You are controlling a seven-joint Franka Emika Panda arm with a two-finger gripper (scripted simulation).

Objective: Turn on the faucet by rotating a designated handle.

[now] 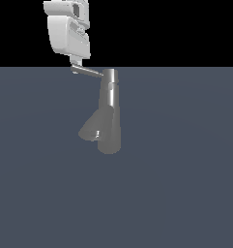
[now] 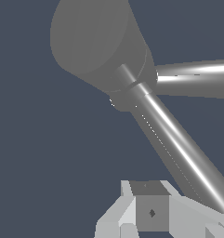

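Gripper (image 1: 75, 64), upper left of frame, is touching the handle's outer tip; whether it is clenched cannot be told. Handle (image 1: 91, 72) is projecting left from the cap. Faucet (image 1: 109, 114) is standing at centre on the surface (image 1: 185, 169). Rotation appears barely begun.

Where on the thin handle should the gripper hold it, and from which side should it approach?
Probably near the free end of the handle, far from the faucet. The rod sticks out sideways toward the exterior view's left, so coming from above suits it, where the gripper is.
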